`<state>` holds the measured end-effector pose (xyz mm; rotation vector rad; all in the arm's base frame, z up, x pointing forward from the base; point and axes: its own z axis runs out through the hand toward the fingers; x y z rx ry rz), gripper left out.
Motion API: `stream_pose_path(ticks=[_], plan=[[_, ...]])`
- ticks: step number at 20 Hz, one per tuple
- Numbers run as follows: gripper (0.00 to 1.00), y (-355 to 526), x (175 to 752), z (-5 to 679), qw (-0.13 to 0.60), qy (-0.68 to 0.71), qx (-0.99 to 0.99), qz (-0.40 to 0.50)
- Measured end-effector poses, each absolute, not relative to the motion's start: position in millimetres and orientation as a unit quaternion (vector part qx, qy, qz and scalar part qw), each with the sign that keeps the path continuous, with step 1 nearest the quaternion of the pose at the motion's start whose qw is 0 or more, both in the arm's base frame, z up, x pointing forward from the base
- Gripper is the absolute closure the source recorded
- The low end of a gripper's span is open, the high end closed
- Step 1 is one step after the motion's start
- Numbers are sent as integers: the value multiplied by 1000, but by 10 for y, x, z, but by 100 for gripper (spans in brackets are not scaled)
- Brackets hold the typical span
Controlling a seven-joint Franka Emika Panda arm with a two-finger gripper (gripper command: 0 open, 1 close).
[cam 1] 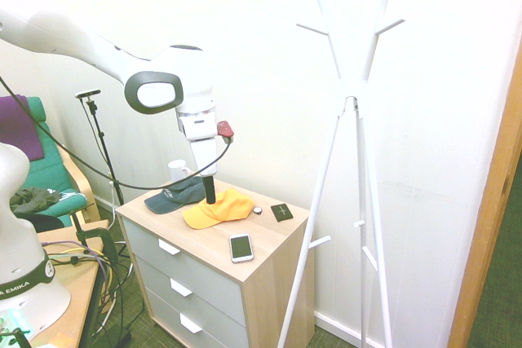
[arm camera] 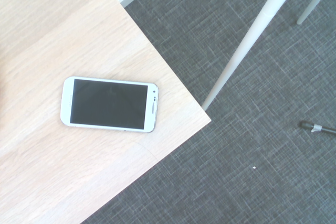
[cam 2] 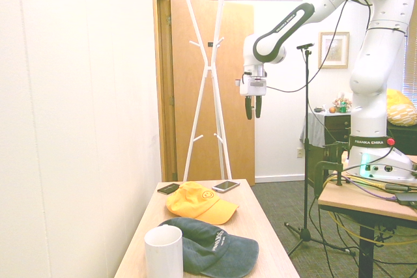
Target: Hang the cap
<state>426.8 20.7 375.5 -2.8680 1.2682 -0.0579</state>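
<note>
The cap [cam 1: 218,208] is yellow-orange and lies crown up on the wooden dresser top [cam 1: 269,238], its brim toward the front edge. In the second exterior view the cap [cam 2: 199,202] shows a small smiley on its front. My gripper [cam 2: 253,114] hangs high above the dresser's far end, pointing down. It is open, with nothing between its dark fingers. From the first exterior view the gripper [cam 1: 210,199] overlaps the cap's back edge in the picture. The white coat rack [cam 1: 351,95] stands on the floor beside the dresser, its pegs bare. The cap is out of the wrist view.
A dark navy-grey cap [cam 2: 208,245] and a white mug [cam 2: 163,252] sit beside the yellow one. A white phone [arm camera: 109,103] lies near the dresser corner, with a flat black item [cam 1: 281,212] and a small round thing [cam 1: 258,210] nearby. A rack leg [arm camera: 247,40] crosses the grey carpet.
</note>
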Motion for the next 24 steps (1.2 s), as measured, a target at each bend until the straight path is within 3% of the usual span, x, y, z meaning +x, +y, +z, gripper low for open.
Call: stream_pose_path(ticks=[4,11,24], plan=[[0,354,4267,3725,0,395,-918,-17],[0,1455,4414,3565,-4,340,-940,-31],[0,3452,4994,2452,-33,224,-972,-67]])
